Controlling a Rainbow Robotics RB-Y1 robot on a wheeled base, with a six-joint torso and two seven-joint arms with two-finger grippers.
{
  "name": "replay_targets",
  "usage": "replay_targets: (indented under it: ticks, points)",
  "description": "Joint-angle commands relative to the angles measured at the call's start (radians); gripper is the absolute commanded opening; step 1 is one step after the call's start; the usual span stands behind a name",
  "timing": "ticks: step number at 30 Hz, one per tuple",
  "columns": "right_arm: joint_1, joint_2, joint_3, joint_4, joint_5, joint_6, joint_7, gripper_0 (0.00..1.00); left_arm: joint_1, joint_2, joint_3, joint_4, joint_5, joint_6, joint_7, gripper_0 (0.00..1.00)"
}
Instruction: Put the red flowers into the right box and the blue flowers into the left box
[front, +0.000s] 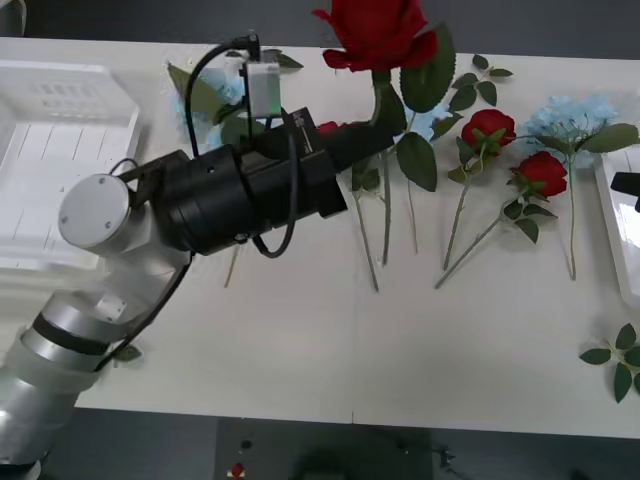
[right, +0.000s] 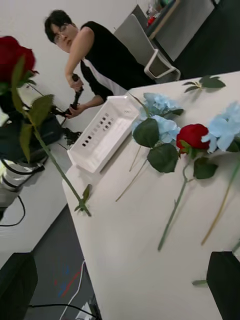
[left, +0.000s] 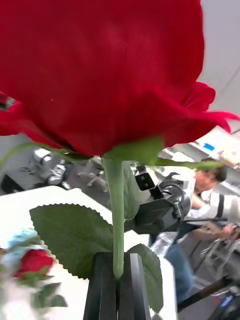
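My left gripper (front: 378, 128) reaches over the table's middle, its black fingers (left: 102, 287) shut on the stem of a red flower (front: 375, 30) held upright above the table. The bloom (left: 100, 70) looms large in the left wrist view. Two more red flowers (front: 488, 128) (front: 543, 172) lie on the table to the right. Blue flowers lie at the back right (front: 572, 115) and behind my left arm (front: 215, 95). The left box (front: 128, 120) stands at the far left. The right box (front: 612, 215) shows its rim at the right edge. My right gripper (right: 120, 300) moves open beside it.
A loose green leaf sprig (front: 615, 360) lies near the front right. Long stems (front: 460, 215) stretch toward me across the table's middle. In the right wrist view a red flower (right: 192, 136) and blue flowers (right: 160, 107) lie between my right gripper and the left box (right: 102, 132).
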Motion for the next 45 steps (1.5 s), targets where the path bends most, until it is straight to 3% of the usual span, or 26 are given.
replay_targets:
  ticks: [1, 11, 22, 45]
  points:
    - [-0.014, -0.022, 0.018, -0.073, -0.023, -0.005, 0.028, 1.00, -0.032, -0.045, -0.033, 0.025, 0.036, -0.004, -0.036, 0.00]
    - [-0.014, -0.002, 0.131, -0.196, -0.026, -0.048, 0.028, 1.00, -0.043, -0.157, -0.089, 0.104, 0.073, -0.008, -0.036, 0.00]
    - [-0.012, 0.010, 0.239, -0.244, -0.026, -0.103, 0.028, 1.00, -0.110, -0.175, -0.145, 0.127, 0.079, -0.088, -0.036, 0.00]
    - [-0.052, 0.180, 0.326, -0.282, 0.023, -0.200, 0.028, 1.00, -0.159, -0.185, -0.159, 0.200, 0.081, -0.088, -0.036, 0.00]
